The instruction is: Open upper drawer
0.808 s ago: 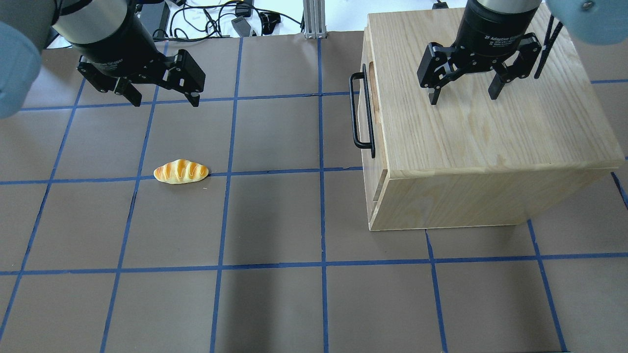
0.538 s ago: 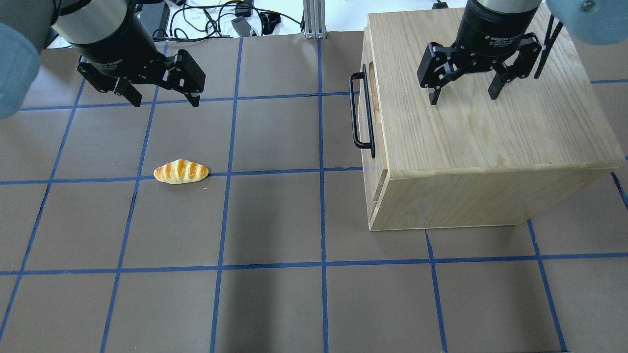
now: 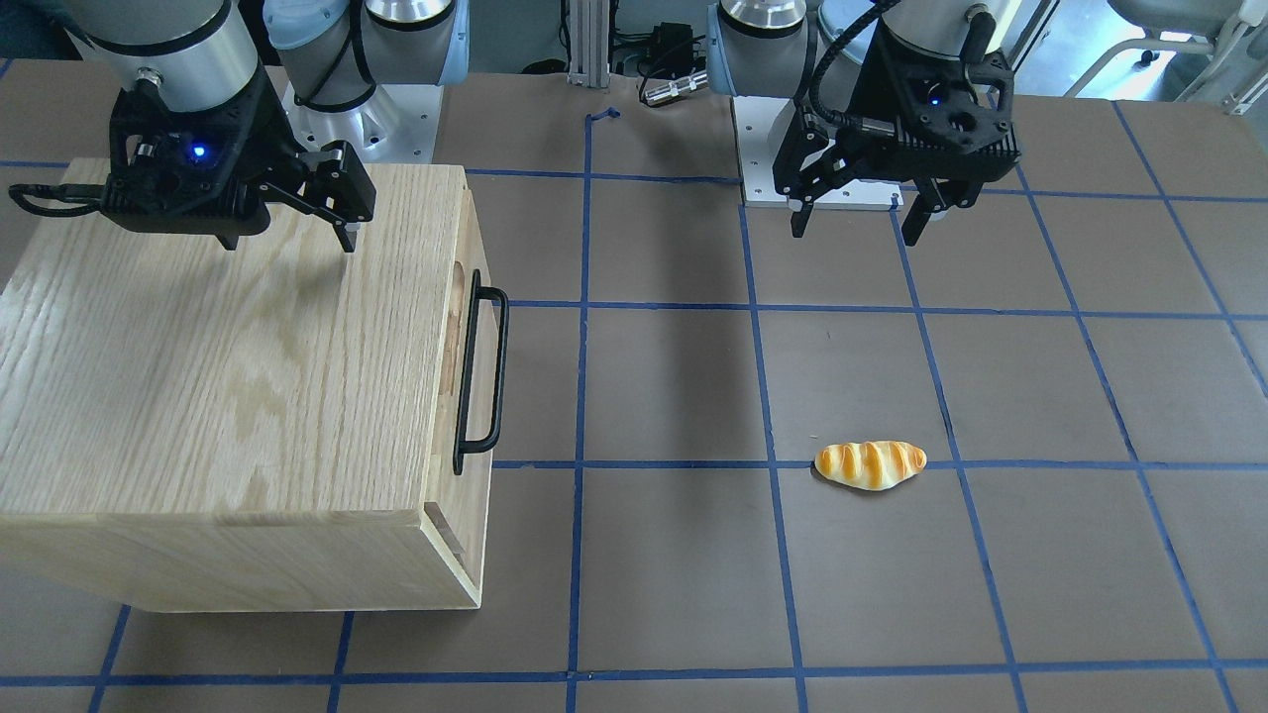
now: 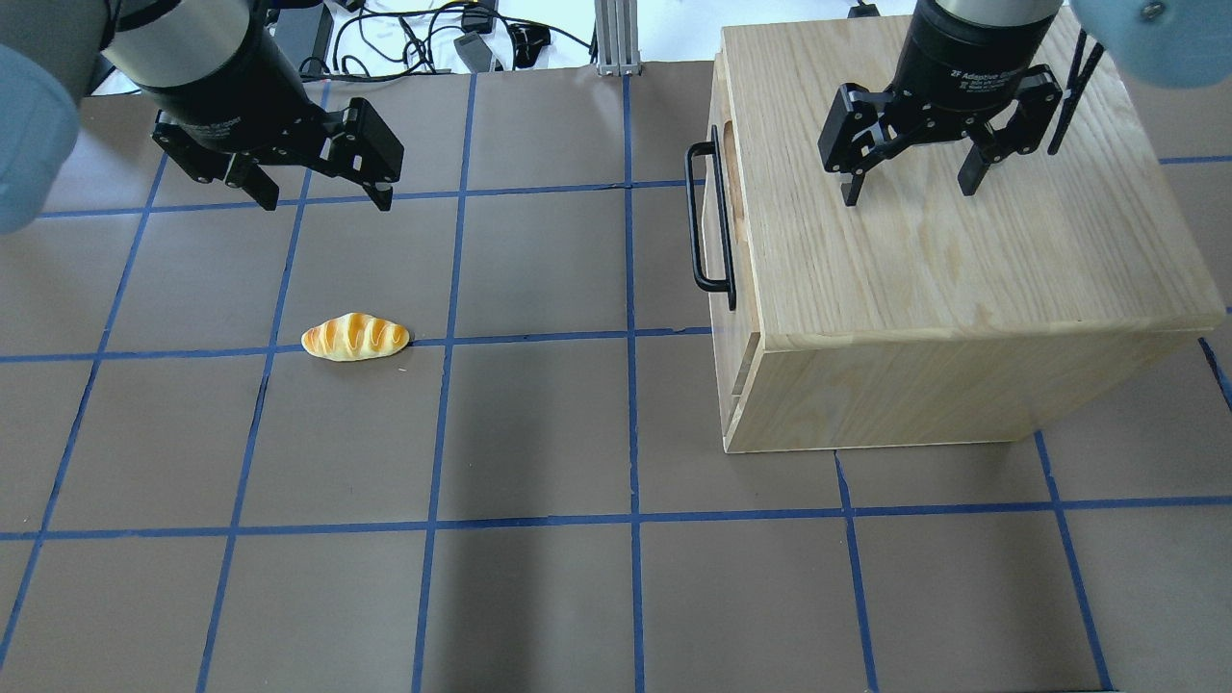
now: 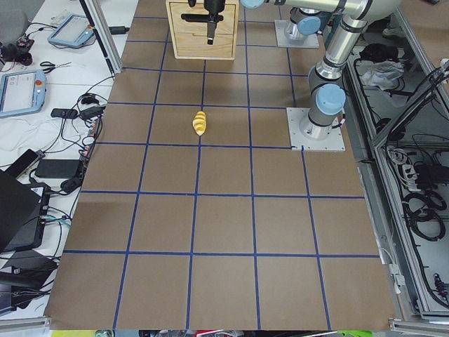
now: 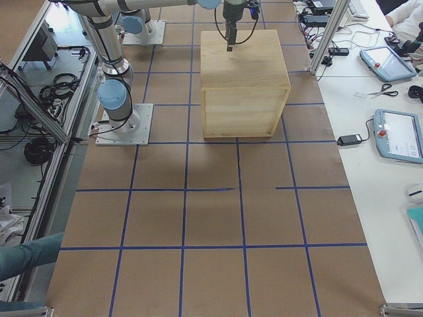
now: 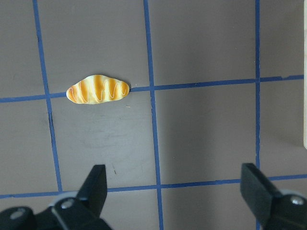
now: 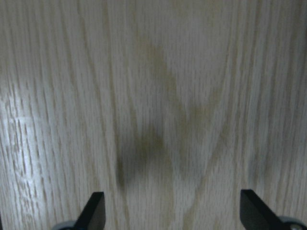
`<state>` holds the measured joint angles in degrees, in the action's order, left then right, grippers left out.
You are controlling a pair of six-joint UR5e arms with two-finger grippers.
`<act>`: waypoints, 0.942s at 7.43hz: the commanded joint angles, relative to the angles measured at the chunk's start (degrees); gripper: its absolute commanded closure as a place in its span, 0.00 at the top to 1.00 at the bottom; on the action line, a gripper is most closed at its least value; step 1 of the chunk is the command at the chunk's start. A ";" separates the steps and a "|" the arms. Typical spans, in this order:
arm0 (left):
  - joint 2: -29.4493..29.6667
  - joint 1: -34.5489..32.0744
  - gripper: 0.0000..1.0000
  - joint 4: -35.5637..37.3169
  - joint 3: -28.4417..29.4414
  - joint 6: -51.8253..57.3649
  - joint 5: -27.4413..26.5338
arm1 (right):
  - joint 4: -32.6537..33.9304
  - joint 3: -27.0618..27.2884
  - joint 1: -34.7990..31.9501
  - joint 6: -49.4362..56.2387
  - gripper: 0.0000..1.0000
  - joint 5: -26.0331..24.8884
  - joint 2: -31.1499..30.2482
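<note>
On the cabinet front, upper drawer closed. Rigid wood, probably slides on rails; grab black handle mid-bar. Right gripper over cabinet top, left gripper well off cabinet, both spread, empty.

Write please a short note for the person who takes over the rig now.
Left gripper: open, empty, above the table, away from the cabinet.
Right gripper: open, empty, over the cabinet top.
Drawer: looks shut; handle untouched.
Done: nothing yet.
Left to do: grasp the handle, pull the drawer out.
</note>
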<state>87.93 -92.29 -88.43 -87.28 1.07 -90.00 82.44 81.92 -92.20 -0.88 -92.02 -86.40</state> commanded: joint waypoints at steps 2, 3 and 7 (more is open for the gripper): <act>0.92 -0.17 1.00 -0.08 0.18 -0.54 0.00 | 0.00 0.00 0.00 0.00 1.00 0.00 0.00; 0.93 -0.26 1.00 -0.51 0.27 -0.81 0.61 | 0.00 0.00 0.00 0.00 1.00 0.00 0.00; 3.11 -1.57 1.00 0.88 0.88 -5.97 6.41 | 0.00 0.00 0.00 0.00 1.00 0.00 0.00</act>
<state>89.84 -92.84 -88.51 -86.61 -1.86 -86.08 82.44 81.92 -92.20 -0.88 -92.02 -86.40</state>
